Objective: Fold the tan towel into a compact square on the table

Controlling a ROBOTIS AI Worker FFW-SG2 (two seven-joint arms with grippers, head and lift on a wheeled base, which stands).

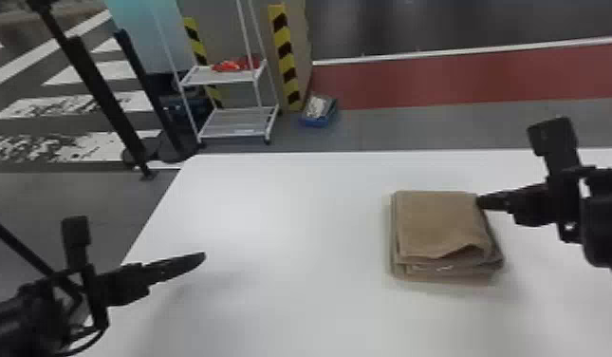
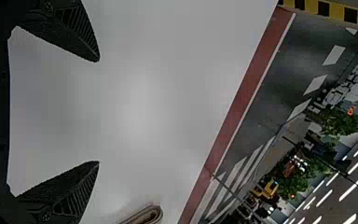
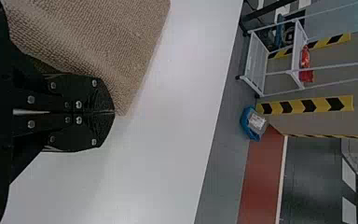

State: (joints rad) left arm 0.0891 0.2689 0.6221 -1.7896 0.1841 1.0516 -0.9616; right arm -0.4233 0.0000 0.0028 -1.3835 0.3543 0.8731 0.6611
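The tan towel is lying folded in a squarish, layered stack on the robot's right-hand part of the white table, its near edge showing several layers and its top layer arching up slightly near the near right corner (a small ripple, really). The right gripper is hanging at the towel's right edge, near its far corner, and in its wrist view its two fingers are meeting, closed together right beside the cloth. The left gripper is hovering over the left part of the table, well apart from the towel, and its fingers are standing wide apart. Beyond the table, a white rack is standing on the floor.
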